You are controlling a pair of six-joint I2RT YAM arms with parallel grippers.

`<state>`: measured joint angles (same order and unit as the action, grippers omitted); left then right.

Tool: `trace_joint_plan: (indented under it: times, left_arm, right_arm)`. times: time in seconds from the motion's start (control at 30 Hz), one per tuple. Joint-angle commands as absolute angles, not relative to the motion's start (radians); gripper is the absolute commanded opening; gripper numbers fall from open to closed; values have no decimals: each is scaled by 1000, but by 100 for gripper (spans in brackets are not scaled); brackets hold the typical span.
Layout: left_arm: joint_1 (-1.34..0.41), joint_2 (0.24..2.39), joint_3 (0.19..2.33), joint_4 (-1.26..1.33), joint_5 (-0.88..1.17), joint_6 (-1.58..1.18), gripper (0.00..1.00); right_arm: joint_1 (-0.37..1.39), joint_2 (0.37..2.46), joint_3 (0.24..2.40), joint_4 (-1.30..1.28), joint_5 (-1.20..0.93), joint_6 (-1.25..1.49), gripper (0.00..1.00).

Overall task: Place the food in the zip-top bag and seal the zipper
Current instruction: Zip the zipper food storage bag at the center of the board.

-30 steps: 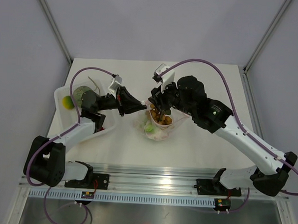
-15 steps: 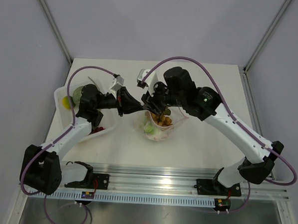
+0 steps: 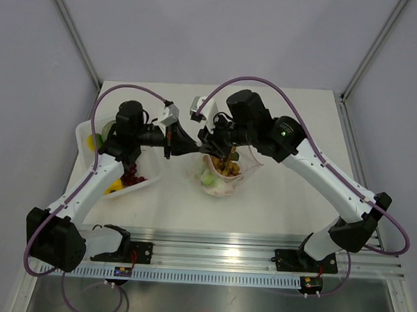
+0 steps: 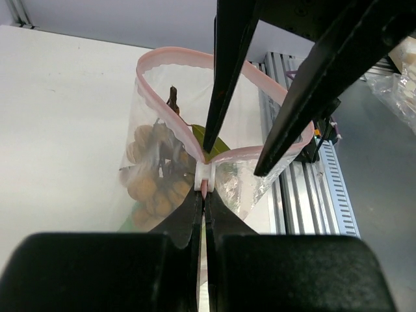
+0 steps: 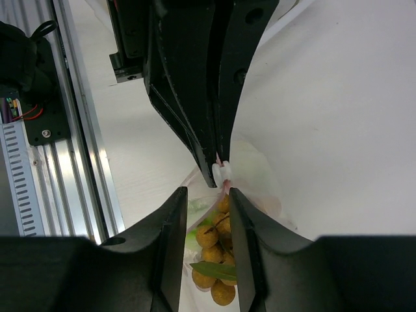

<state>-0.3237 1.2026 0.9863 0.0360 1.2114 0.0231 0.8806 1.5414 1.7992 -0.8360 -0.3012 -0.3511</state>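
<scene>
Your left gripper (image 4: pixel 204 192) clamps the zipper (image 4: pixel 172 53) end, the right gripper (image 5: pixel 207 192) gapes astride the slider (image 4: pixel 204 174); pull askew and the zip-top bag (image 4: pixel 146 130) could slip free.

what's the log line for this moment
left tool: shut on zipper end | right tool: open, tips by slider | bag: mouth open, brown balls inside

White tray (image 3: pixel 83 151) on table's (image 3: pixel 290 206) left side. Aluminium rail (image 3: pixel 218 242) along near edge. Grey post (image 3: pixel 70 30) at each back corner.
</scene>
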Motion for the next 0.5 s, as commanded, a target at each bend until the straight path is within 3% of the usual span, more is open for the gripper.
trace_joint_plan:
  times: [0.0,0.47]
  left_arm:
    - [-327,1167,1028,-37,1249,130,0]
    - [-325,1155,1038,-92,1238,184,0]
  right_arm:
    - [870,1546,1836,-798,-324,-344,38]
    - [859,1611,1875,-824,-357,-344,41]
